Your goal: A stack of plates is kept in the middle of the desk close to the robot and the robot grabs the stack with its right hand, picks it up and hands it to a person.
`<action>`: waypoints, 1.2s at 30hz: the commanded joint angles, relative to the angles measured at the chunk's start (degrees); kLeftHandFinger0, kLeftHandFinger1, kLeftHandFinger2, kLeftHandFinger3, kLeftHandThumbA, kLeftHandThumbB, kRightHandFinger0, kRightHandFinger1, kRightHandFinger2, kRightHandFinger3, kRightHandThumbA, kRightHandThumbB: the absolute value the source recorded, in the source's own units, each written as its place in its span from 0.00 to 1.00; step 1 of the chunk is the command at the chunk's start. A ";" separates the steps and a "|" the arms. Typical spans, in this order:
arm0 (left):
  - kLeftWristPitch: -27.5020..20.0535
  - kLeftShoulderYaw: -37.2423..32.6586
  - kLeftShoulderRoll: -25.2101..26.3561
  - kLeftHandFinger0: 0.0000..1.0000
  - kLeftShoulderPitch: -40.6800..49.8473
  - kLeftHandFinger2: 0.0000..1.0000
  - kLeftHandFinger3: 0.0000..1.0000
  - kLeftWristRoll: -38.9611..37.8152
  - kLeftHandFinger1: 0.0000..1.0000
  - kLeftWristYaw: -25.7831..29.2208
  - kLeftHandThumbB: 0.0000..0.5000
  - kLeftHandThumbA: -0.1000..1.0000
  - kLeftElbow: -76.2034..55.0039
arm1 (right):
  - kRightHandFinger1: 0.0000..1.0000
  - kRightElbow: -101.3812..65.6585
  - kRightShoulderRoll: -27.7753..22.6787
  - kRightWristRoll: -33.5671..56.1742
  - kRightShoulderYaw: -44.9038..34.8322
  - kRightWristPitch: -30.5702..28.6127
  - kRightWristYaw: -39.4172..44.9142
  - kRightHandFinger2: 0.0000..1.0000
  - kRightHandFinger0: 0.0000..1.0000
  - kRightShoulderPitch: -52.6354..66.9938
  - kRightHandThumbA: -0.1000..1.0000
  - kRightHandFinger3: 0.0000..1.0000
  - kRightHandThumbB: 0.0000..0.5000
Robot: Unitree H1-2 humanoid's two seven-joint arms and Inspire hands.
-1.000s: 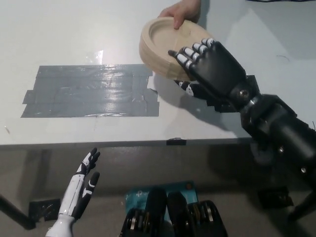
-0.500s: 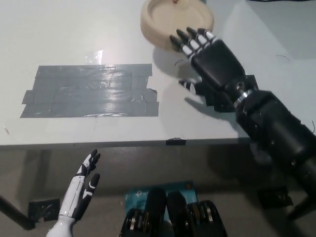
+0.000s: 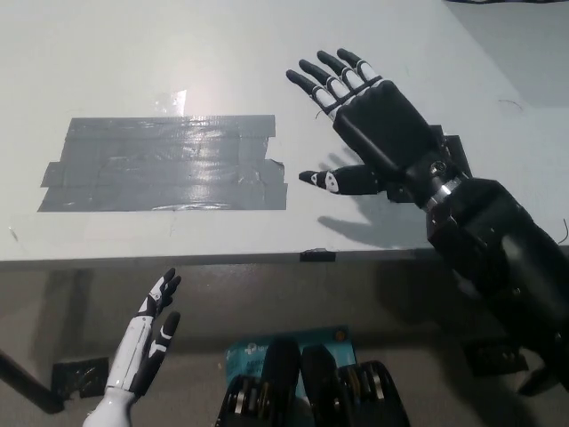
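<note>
No plates remain in view. Right hand (image 3: 369, 120), fingers spread wide and empty, hovers right of the tape patch (image 3: 164, 165); left hand (image 3: 147, 342), empty with fingers apart, hangs below it. Such plates would likely be rigid, best gripped at the rim.

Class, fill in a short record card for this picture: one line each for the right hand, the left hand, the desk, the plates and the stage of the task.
right hand: black, open, fingers spread, over the desk, holding nothing
left hand: white, open, resting low, in front of the desk edge
desk: white, with a patch of grey tape
plates: not in view
person: not in view
task stage: nothing left to hold; handover looks done
</note>
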 commanded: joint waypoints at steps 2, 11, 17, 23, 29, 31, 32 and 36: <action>-2.41 0.54 0.85 1.00 -1.21 1.00 1.00 -0.46 1.00 0.67 0.76 1.00 -1.22 | 1.00 -36.07 -6.16 9.89 -8.86 8.19 15.33 1.00 1.00 6.07 0.87 1.00 1.00; -1.36 0.43 0.76 1.00 -1.81 1.00 1.00 -0.79 1.00 0.15 0.76 1.00 -1.29 | 1.00 -57.61 -6.23 14.70 -16.80 9.27 6.79 1.00 1.00 30.88 0.83 1.00 1.00; -1.45 0.37 0.19 1.00 -1.15 1.00 1.00 -0.96 1.00 0.38 0.74 1.00 -0.99 | 1.00 -46.94 0.74 13.57 -15.33 2.17 -3.72 1.00 1.00 45.31 0.92 1.00 1.00; -2.52 -0.07 0.27 1.00 -0.34 1.00 1.00 -0.55 1.00 1.10 0.70 1.00 -0.79 | 1.00 -31.67 5.89 18.53 -16.11 -2.12 -6.25 1.00 1.00 49.12 1.00 1.00 0.83; -2.52 -0.60 -0.06 1.00 0.49 1.00 1.00 -0.83 1.00 1.28 0.73 1.00 -0.61 | 1.00 -17.20 10.87 29.30 -18.76 -4.54 -4.19 1.00 1.00 49.41 1.00 1.00 0.79; -2.52 -0.58 -0.13 1.00 0.63 1.00 1.00 -0.85 1.00 1.26 0.73 1.00 -0.44 | 1.00 -15.10 11.72 33.66 -19.93 -2.55 -1.44 1.00 1.00 49.12 1.00 1.00 0.80; -2.52 -0.59 -0.21 1.00 1.13 1.00 1.00 -1.02 1.00 0.92 0.72 1.00 -0.75 | 1.00 -14.17 11.98 36.11 -20.55 -2.30 -0.37 1.00 1.00 49.15 1.00 1.00 0.77; -2.52 -0.89 -0.56 1.00 2.72 1.00 1.00 -0.43 1.00 0.65 0.74 1.00 -1.50 | 1.00 -12.61 11.96 37.99 -21.23 -3.31 0.40 1.00 1.00 49.49 1.00 1.00 0.79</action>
